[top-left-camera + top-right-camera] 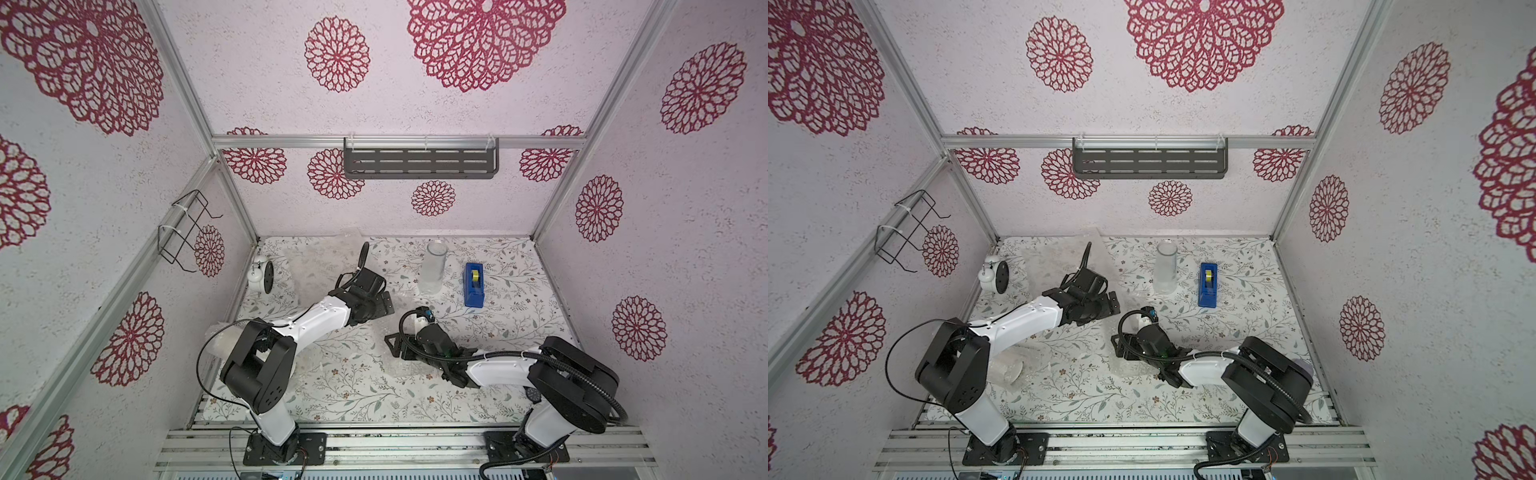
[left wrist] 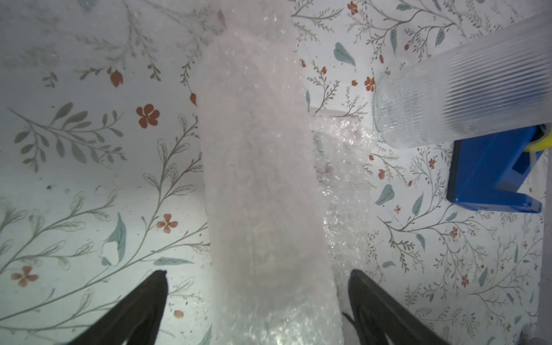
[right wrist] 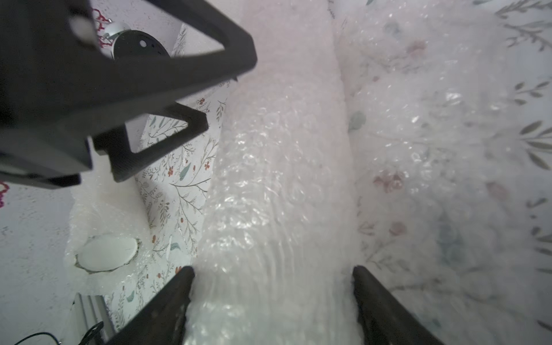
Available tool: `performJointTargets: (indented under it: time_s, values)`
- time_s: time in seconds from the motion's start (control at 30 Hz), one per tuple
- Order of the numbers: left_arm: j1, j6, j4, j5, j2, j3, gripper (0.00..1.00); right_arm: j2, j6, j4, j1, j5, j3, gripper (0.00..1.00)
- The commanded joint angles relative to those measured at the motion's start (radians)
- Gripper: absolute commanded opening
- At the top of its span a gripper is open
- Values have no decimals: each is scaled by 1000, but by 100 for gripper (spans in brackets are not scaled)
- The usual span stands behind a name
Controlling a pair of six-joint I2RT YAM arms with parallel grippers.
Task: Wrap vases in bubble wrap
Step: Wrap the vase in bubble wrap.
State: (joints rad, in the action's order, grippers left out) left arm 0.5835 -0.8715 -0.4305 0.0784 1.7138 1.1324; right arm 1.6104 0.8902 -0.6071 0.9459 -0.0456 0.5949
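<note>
Wrapped roll (image 2: 263,164), lying flat on the table (image 1: 340,390), to the left of the dispenser (image 1: 475,286) and nearer the arm bases than it. You cannot see through the bubble wrap which vase is inside.

Your two claws meet the roll from the same, near side. In each wrist view its long axis runs straight out from between the fingers. The left claw (image 2: 258,271) is spread, with a gap of bare table on either side of the roll, so it holds nothing. The right claw (image 3: 273,267) pinches the roll, with its fingers (image 3: 167,307) against both flanks.

Both arms are at the roll, but only the right has it. Any further turning would likely go about that shared axis.

The cylinder (image 1: 434,266) stands upright and unwrapped just left of the dispenser. The white vase (image 3: 106,254), already in wrap, lies well apart from the dispenser, by the left arm's base.
</note>
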Motion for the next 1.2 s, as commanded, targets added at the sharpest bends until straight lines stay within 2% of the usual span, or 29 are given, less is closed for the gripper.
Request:
performJointTargets:
  time_s: [0.0, 0.43, 0.73, 0.93, 1.17]
  values:
    - [-2, 2, 40, -18, 4, -10, 93, 58, 79, -28, 12, 143, -25, 76]
    - [-2, -5, 0, -12, 101, 43, 75, 84, 150, -73, -12, 140, -64, 78]
    - [0, -22, -33, 12, 137, 64, 68, -13, -55, 266, 15, -14, 52, 92]
    - [1, -24, -31, 7, 153, 72, 68, -66, -169, 450, 38, -113, 146, 97]
    - [2, -24, -30, 2, 150, 72, 68, -108, -248, 577, 94, -239, 233, 99]
